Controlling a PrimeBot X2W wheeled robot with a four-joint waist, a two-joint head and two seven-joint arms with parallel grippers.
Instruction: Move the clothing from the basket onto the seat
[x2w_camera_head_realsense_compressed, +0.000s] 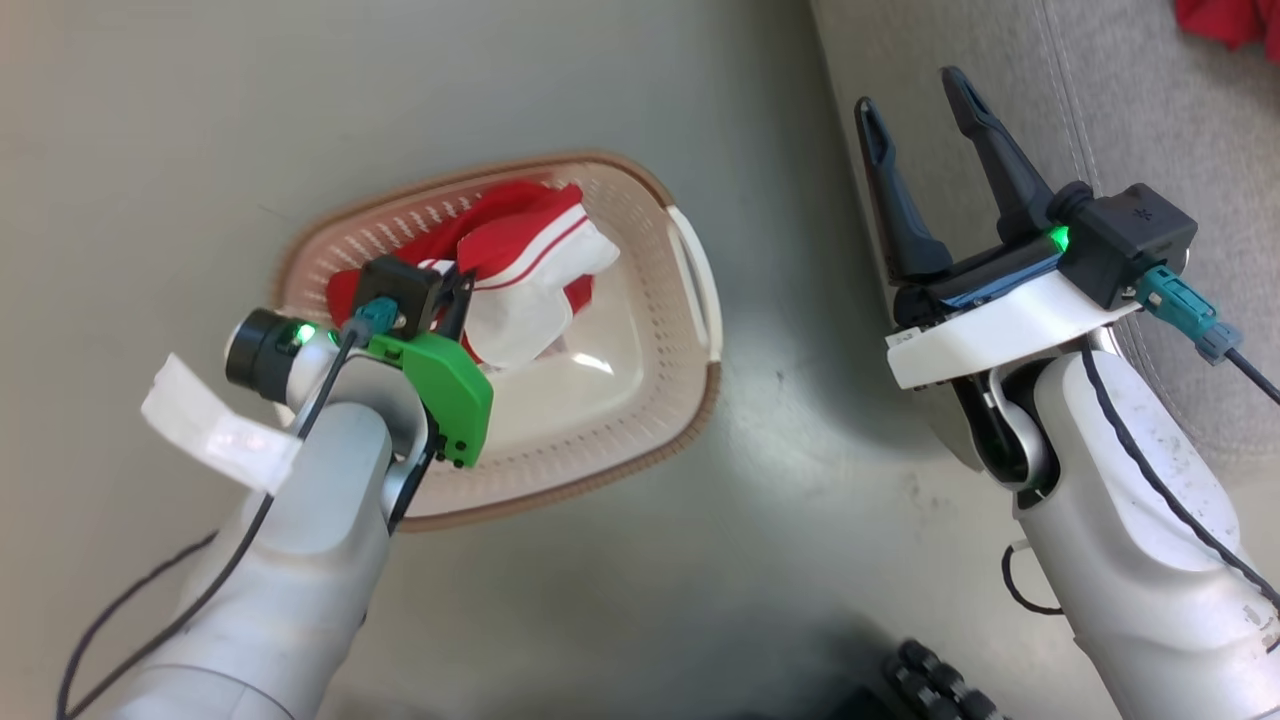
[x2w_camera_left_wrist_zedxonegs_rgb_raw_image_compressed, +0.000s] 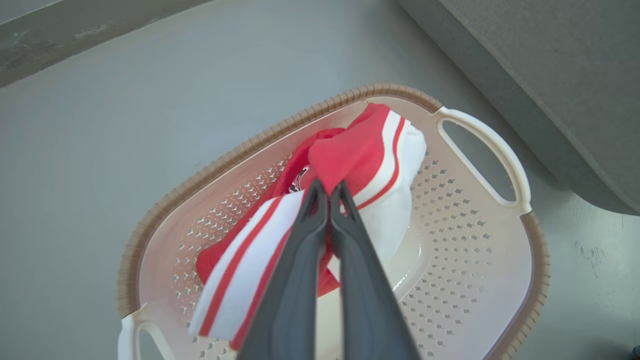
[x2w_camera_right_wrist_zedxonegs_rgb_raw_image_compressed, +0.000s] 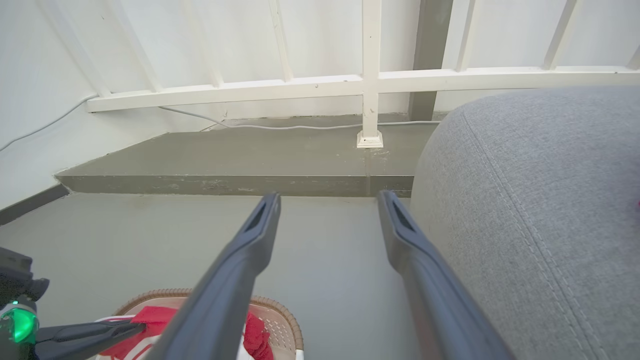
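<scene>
Clothing, red soft fabric with white trim and stripes, lies in the cream perforated plastic basket with the brown rim on the floor. The left gripper has its jaws clenched on a fold of it. The right gripper hangs beside the big grey upholstered seat, jaws spread, holding nothing. 1 red piece already lies on the seat, so I'd say about halfway.
</scene>
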